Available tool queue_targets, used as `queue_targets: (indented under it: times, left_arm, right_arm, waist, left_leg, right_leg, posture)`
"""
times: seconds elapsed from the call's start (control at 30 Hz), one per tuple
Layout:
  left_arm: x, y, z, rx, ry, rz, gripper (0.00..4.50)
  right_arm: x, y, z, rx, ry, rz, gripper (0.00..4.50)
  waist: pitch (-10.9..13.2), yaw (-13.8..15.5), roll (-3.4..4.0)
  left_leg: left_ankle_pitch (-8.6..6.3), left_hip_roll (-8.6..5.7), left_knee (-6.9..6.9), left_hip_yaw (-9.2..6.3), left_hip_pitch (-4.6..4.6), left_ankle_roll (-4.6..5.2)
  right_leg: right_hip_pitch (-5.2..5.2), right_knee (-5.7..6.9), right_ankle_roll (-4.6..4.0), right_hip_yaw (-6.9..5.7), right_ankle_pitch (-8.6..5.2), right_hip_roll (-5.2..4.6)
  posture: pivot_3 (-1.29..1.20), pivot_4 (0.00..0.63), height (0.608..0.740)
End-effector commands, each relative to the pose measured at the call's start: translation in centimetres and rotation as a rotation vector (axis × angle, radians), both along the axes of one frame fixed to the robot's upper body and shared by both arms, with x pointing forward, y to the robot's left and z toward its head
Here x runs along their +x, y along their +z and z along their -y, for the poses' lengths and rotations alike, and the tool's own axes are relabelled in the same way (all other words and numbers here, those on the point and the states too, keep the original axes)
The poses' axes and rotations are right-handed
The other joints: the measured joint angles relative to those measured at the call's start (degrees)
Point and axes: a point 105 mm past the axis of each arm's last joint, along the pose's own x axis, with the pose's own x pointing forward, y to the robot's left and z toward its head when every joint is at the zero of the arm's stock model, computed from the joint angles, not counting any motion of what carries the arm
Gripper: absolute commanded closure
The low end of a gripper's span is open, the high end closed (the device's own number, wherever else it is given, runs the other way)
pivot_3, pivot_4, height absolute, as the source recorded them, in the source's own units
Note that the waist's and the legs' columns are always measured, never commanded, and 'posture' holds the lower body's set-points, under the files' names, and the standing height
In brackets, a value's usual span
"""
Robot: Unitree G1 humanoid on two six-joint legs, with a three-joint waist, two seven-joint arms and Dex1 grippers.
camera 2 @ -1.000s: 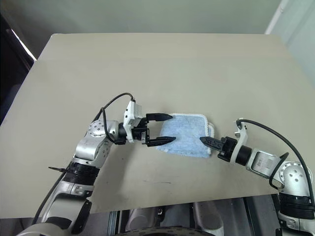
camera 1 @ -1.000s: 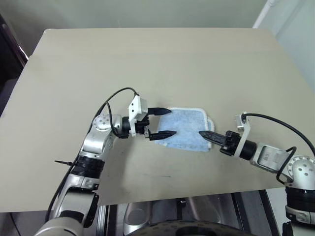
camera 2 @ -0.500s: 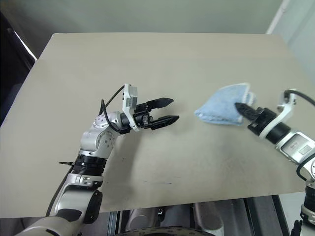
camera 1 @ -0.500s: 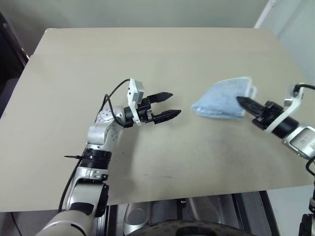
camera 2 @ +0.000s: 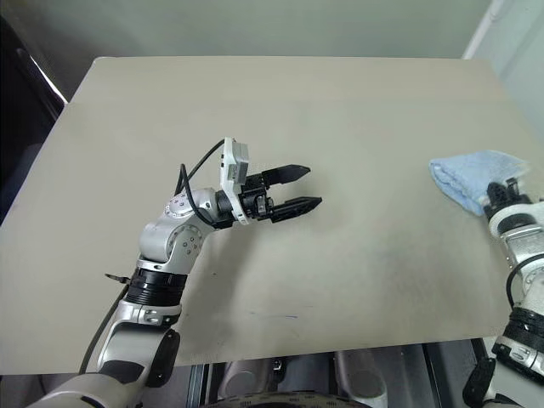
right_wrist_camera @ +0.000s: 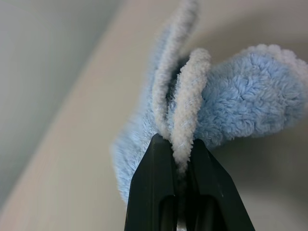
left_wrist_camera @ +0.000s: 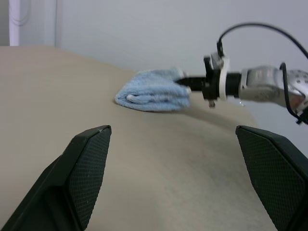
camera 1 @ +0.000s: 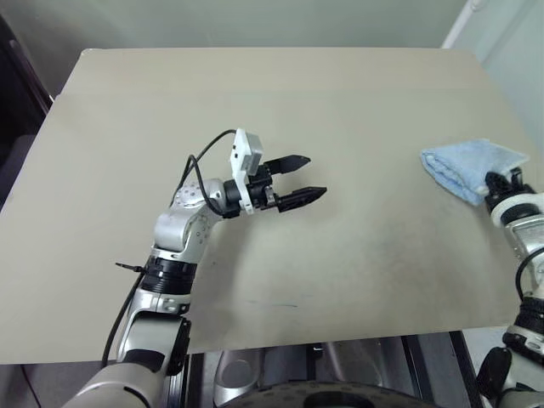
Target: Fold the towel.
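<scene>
Towel (camera 1: 466, 167), light blue and bunched into a fold, sits at the counter's (camera 1: 280, 102) right edge, its white hem pinched in your right hand (right_wrist_camera: 179, 153), which is clamped shut on it. Your left hand (camera 1: 304, 177) hovers over the counter's middle, fingers spread wide and holding nothing, pointing toward the towel, well apart from it.

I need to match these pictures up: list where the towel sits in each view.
Left eye view: towel at the right edge, by the table's right side.
Right eye view: right edge too.
Left wrist view: upper middle, on the table.
Right wrist view: centre, hem pinched.
Shared landmark: the right gripper clamping it.
</scene>
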Motion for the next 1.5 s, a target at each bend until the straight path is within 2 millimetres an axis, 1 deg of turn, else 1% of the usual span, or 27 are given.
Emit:
queue_targets:
  times: [0.03, 0.1, 0.17, 0.4, 0.47, 0.53, 0.63, 0.67, 0.77, 0.83, 0.87, 0.93, 1.0, 1.07, 1.13, 1.17, 1.23, 1.3, 1.33, 1.4, 1.43, 1.5]
  left_arm:
    - [-0.4, 1.4, 0.4, -0.005, -0.014, 0.052, 0.00]
    - [-0.3, 1.1, 0.3, -0.004, -0.011, 0.049, 0.00]
    - [-0.3, 0.7, 0.4, -0.003, -0.011, 0.043, 0.00]
    - [-0.3, -0.4, 0.2, 0.001, -0.018, 0.034, 0.00]
    - [-0.2, -0.6, 0.1, 0.002, -0.017, 0.034, 0.00]
    - [-0.1, -0.9, 0.1, 0.005, -0.018, 0.035, 0.00]
    - [0.0, -1.3, 0.0, 0.007, -0.020, 0.035, 0.00]
    - [0.0, -1.5, 0.0, 0.008, -0.021, 0.035, 0.00]
    - [0.1, -1.8, 0.0, 0.010, -0.025, 0.037, 0.00]
    - [0.1, -1.9, 0.0, 0.010, -0.026, 0.039, 0.00]
    - [0.2, -1.9, -0.1, 0.009, -0.026, 0.040, 0.00]
    - [0.3, -1.8, -0.1, 0.008, -0.023, 0.042, 0.00]
    - [0.4, -1.6, -0.4, 0.009, -0.019, 0.044, 0.00]
    - [0.6, -1.4, -0.7, 0.010, -0.011, 0.052, 0.00]
    - [0.7, -1.1, -1.0, 0.017, -0.004, 0.067, 0.00]
    - [0.7, -1.0, -1.1, 0.019, -0.002, 0.071, 0.00]
    - [0.5, -0.6, -1.4, 0.020, -0.011, 0.092, 0.00]
    - [0.1, 0.0, -1.7, 0.024, -0.025, 0.131, 0.00]
    - [-0.2, 0.3, -1.7, 0.016, -0.032, 0.148, 0.00]
    - [-0.7, 0.7, -2.1, 0.030, -0.043, 0.182, 0.00]
    - [-1.0, 0.7, -2.4, 0.049, -0.048, 0.199, 0.00]
    - [-1.4, 0.5, -2.8, 0.077, -0.051, 0.214, 0.00]
  right_arm:
    - [-1.2, 0.1, 1.2, 0.020, -0.085, 0.001, 4.49]
    - [-1.7, -0.6, 1.2, 0.041, -0.103, -0.020, 4.49]
    - [-2.0, -0.8, 1.2, 0.043, -0.106, -0.029, 4.49]
    - [-2.3, -0.6, 1.2, 0.019, -0.101, -0.028, 4.49]
    - [-2.3, -0.3, 1.0, 0.018, -0.094, -0.020, 3.89]
    - [-2.1, 0.0, 0.9, 0.014, -0.087, -0.011, 3.39]
    - [-2.0, 0.6, 0.6, 0.006, -0.074, 0.011, 2.30]
    - [-2.0, 0.8, 0.5, 0.007, -0.069, 0.021, 2.03]
    - [-2.2, 1.2, 0.3, -0.007, -0.050, 0.038, 0.99]
    - [-2.5, 1.3, 0.4, -0.043, -0.039, 0.034, 0.30]
    - [-2.7, 1.5, 0.5, -0.098, -0.028, 0.022, 0.01]
    - [-3.0, 2.0, 0.8, -0.206, -0.008, -0.001, 0.01]
    - [-3.0, 3.7, 0.4, -0.318, 0.066, 0.016, 0.01]
    - [-3.3, 5.6, -0.3, -0.483, 0.164, 0.031, 0.01]
    - [-3.7, 7.0, -0.7, -0.653, 0.236, 0.028, 0.01]
    - [-3.9, 7.4, -0.9, -0.705, 0.254, 0.029, 0.01]
    - [-4.2, 8.5, -2.6, -0.835, 0.362, 0.062, 0.01]
    - [-4.5, 10.7, -5.7, -0.957, 0.466, 0.221, 0.01]
    - [-4.8, 11.0, -7.4, -0.987, 0.541, 0.279, 0.01]
    - [-5.7, 10.9, -10.6, -1.023, 0.709, 0.359, 0.01]
    - [-6.1, 10.6, -11.7, -1.040, 0.779, 0.388, 0.01]
    - [-6.5, 9.9, -12.8, -1.053, 0.862, 0.402, 0.01]
  waist:
    - [0.01, -0.01, 0.08]
    - [0.01, 0.03, 0.10]
    - [0.01, 0.05, 0.10]
    - [0.01, 0.10, 0.10]
    - [0.01, 0.10, 0.10]
    - [0.01, 0.09, 0.10]
    - [0.01, 0.08, 0.10]
    - [0.01, 0.08, 0.10]
    - [0.01, 0.08, 0.11]
    - [0.01, 0.10, 0.11]
    - [0.01, 0.12, 0.11]
    - [0.03, 0.19, 0.14]
    - [0.03, 0.13, 0.18]
    - [0.03, 0.12, 0.30]
    - [0.03, 0.13, 0.30]
    - [0.02, 0.12, 0.29]
    - [0.02, 0.12, 0.28]
    - [0.02, -0.06, 0.28]
    - [0.02, -0.23, 0.31]
    - [0.02, -0.32, 0.30]
    - [0.02, -0.31, 0.30]
    - [0.01, -0.30, 0.29]
  left_leg:
    - [0.00, 0.00, 0.00, 0.01, 0.00, 0.00]
    - [0.01, 0.00, 0.01, 0.02, 0.01, 0.01]
    - [0.02, 0.00, 0.02, 0.01, 0.02, 0.03]
    - [0.02, 0.00, 0.03, 0.00, 0.05, 0.03]
    - [0.02, 0.00, 0.03, 0.00, 0.05, 0.03]
    - [0.02, 0.00, 0.03, 0.00, 0.05, 0.03]
    - [0.02, 0.00, 0.03, 0.01, 0.05, 0.03]
    - [0.02, 0.00, 0.03, 0.00, 0.05, 0.03]
    - [0.02, 0.00, 0.03, 0.00, 0.04, 0.03]
    - [0.02, 0.00, 0.03, 0.00, 0.04, 0.03]
    - [0.02, 0.00, 0.03, -0.01, 0.04, 0.03]
    - [0.02, -0.01, 0.03, 0.00, 0.02, 0.03]
    - [0.01, -0.01, 0.04, 0.03, 0.00, 0.03]
    - [0.01, -0.02, 0.05, 0.09, -0.01, 0.03]
    - [0.01, -0.01, 0.03, 0.10, 0.00, 0.03]
    - [0.01, -0.01, 0.02, 0.08, 0.02, 0.03]
    - [0.01, 0.00, 0.01, 0.03, 0.02, 0.03]
    - [0.01, -0.01, 0.02, 0.04, 0.02, 0.02]
    - [0.01, -0.01, 0.02, 0.07, 0.01, 0.02]
    - [0.02, -0.02, 0.03, 0.12, 0.01, 0.03]
    - [0.02, -0.02, 0.03, 0.12, 0.00, 0.02]
    - [0.01, -0.02, 0.04, 0.12, 0.01, 0.02]
  right_leg:
    - [0.00, 0.00, 0.01, 0.01, 0.00, 0.00]
    - [0.02, 0.00, 0.14, 0.02, -0.05, 0.00]
    - [0.04, 0.00, 0.25, 0.02, -0.12, 0.00]
    - [0.08, 0.00, 0.26, 0.01, -0.12, 0.00]
    - [0.08, 0.00, 0.26, 0.01, -0.12, 0.00]
    - [0.08, 0.00, 0.26, 0.01, -0.12, 0.00]
    - [0.07, 0.00, 0.26, 0.01, -0.12, 0.00]
    - [0.07, 0.00, 0.26, 0.01, -0.12, 0.00]
    - [0.07, 0.00, 0.26, 0.01, -0.12, 0.00]
    - [0.07, 0.00, 0.26, 0.01, -0.12, 0.00]
    - [0.07, 0.00, 0.26, 0.00, -0.13, 0.00]
    - [0.07, -0.01, 0.25, 0.01, -0.13, -0.01]
    - [0.07, -0.02, 0.25, 0.02, -0.13, -0.03]
    - [0.06, -0.02, 0.26, 0.07, -0.13, -0.03]
    - [0.06, -0.02, 0.26, 0.05, -0.16, -0.02]
    - [0.06, -0.01, 0.23, 0.02, -0.18, -0.02]
    - [0.08, -0.01, 0.16, -0.02, -0.21, 0.02]
    - [0.08, -0.02, 0.01, -0.02, -0.31, 0.02]
    - [0.06, -0.01, -0.08, 0.00, -0.36, 0.03]
    - [0.06, -0.02, -0.16, 0.02, -0.42, 0.03]
    - [0.06, -0.02, -0.16, 0.01, -0.43, 0.04]
    - [0.07, -0.03, -0.20, -0.01, -0.51, 0.04]
  posture:
    - [0.00, 0.150, 0.703]
    - [0.00, 0.150, 0.703]
    - [0.00, 0.150, 0.703]
    - [0.00, 0.150, 0.703]
    - [0.00, 0.150, 0.703]
    - [0.00, 0.150, 0.703]
    - [0.00, 0.150, 0.703]
    - [0.00, 0.150, 0.703]
    - [0.00, 0.150, 0.703]
    - [0.00, 0.150, 0.703]
    - [0.00, 0.150, 0.703]
    - [0.00, 0.150, 0.703]
    - [0.00, 0.150, 0.703]
    - [0.00, 0.150, 0.703]
    - [0.00, 0.150, 0.703]
    - [0.00, 0.150, 0.703]
    - [0.00, 0.150, 0.703]
    - [0.00, 0.150, 0.703]
    - [0.00, 0.150, 0.703]
    - [0.00, 0.150, 0.703]
    - [0.00, 0.150, 0.703]
    - [0.00, 0.150, 0.703]
